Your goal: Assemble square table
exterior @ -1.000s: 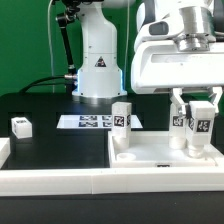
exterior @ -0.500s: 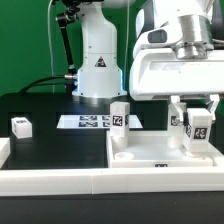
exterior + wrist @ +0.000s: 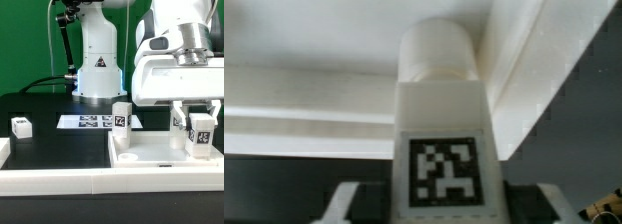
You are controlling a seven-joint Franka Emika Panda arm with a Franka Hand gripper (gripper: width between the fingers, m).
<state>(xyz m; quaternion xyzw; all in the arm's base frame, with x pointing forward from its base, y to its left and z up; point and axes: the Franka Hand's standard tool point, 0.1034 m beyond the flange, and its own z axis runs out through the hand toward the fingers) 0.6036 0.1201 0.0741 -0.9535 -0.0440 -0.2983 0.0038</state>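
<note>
The white square tabletop (image 3: 160, 153) lies at the front on the exterior view's right. One tagged white leg (image 3: 121, 120) stands upright at its far left corner. My gripper (image 3: 200, 124) is shut on another tagged white leg (image 3: 201, 134) and holds it upright over the tabletop's front right corner. In the wrist view this leg (image 3: 445, 130) sits between my fingers (image 3: 359, 203), its tag facing the camera and its rounded end pointing at the tabletop (image 3: 331, 50). A third leg (image 3: 21, 126) lies on the black table at the exterior view's left.
The marker board (image 3: 92, 122) lies flat behind the tabletop, in front of the robot base (image 3: 97, 65). A white barrier rail (image 3: 70, 180) runs along the front edge, with a short piece (image 3: 4, 150) at the exterior view's left.
My gripper with the leg has shifted a bit lower over the tabletop's front right corner. Nothing else moved.
</note>
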